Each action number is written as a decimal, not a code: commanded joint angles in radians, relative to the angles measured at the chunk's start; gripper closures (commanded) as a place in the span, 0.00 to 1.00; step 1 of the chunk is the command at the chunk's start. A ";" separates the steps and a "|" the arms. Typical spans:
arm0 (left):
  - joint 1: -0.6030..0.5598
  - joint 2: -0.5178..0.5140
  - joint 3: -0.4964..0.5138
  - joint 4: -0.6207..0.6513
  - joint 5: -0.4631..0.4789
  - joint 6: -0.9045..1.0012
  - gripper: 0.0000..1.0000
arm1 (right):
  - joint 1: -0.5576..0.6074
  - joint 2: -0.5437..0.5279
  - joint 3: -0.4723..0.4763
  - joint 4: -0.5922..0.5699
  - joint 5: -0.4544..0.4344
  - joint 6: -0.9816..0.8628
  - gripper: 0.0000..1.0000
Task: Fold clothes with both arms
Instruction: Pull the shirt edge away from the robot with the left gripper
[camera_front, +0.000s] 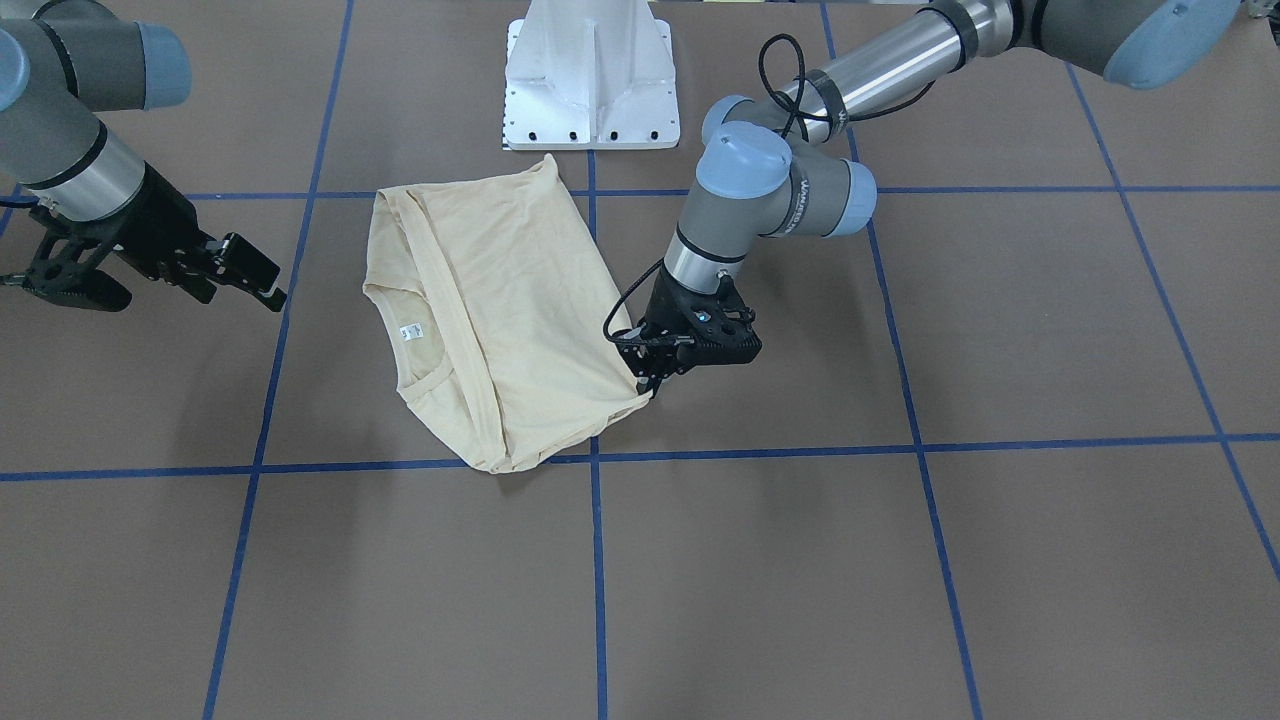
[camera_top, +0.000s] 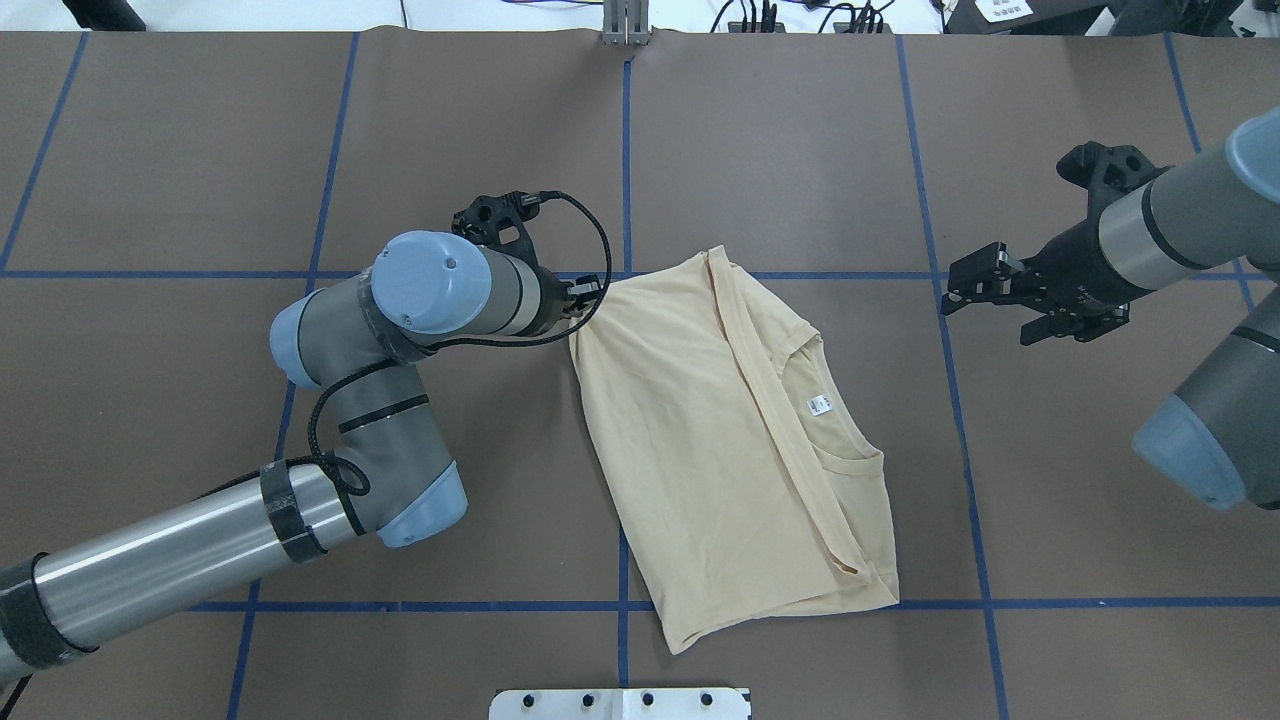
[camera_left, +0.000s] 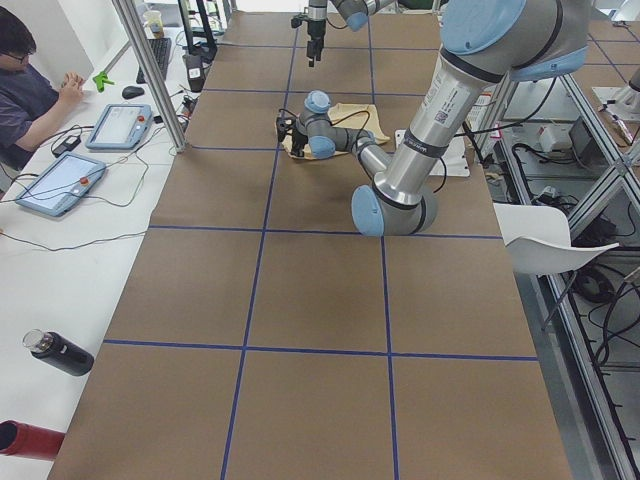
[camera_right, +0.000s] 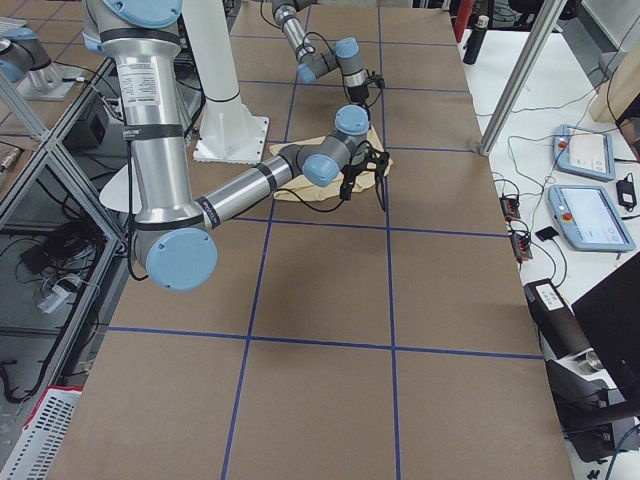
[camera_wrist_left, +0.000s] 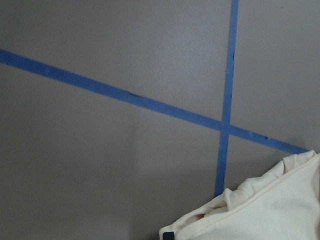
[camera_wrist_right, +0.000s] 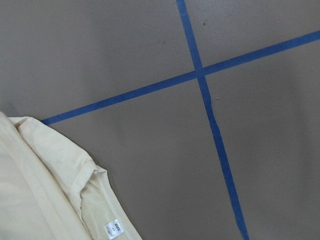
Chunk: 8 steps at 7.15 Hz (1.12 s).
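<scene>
The pale cream-yellow T-shirt (camera_front: 510, 300) (camera_top: 700, 420) lies folded near the table's middle, collar (camera_top: 850, 455) and white neck label (camera_top: 820, 404) facing up; its print is hidden. My left gripper (camera_front: 652, 385) (camera_top: 585, 293) is down at the shirt's far corner on the side away from the collar and seems shut on it; the left wrist view shows bunched cloth (camera_wrist_left: 270, 210) at its lower edge. My right gripper (camera_front: 250, 275) (camera_top: 975, 290) hovers open beside the shirt on the collar side, apart from it. The right wrist view shows the shirt's shoulder and label (camera_wrist_right: 116, 229).
The white pedestal base (camera_front: 592, 80) stands just behind the shirt. Blue tape lines (camera_top: 625, 180) grid the brown table. A person (camera_left: 25, 95) sits at a side desk with tablets (camera_left: 60, 185); bottles (camera_left: 60, 352) lie near that desk's end.
</scene>
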 joint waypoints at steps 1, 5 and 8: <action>-0.053 -0.018 0.038 -0.003 -0.001 0.058 1.00 | -0.001 0.000 -0.001 0.000 -0.010 -0.001 0.00; -0.098 -0.141 0.244 -0.123 0.038 0.090 1.00 | -0.001 -0.003 -0.004 0.000 -0.014 -0.001 0.00; -0.132 -0.164 0.308 -0.159 0.050 0.131 1.00 | -0.001 -0.005 -0.004 0.000 -0.029 -0.001 0.00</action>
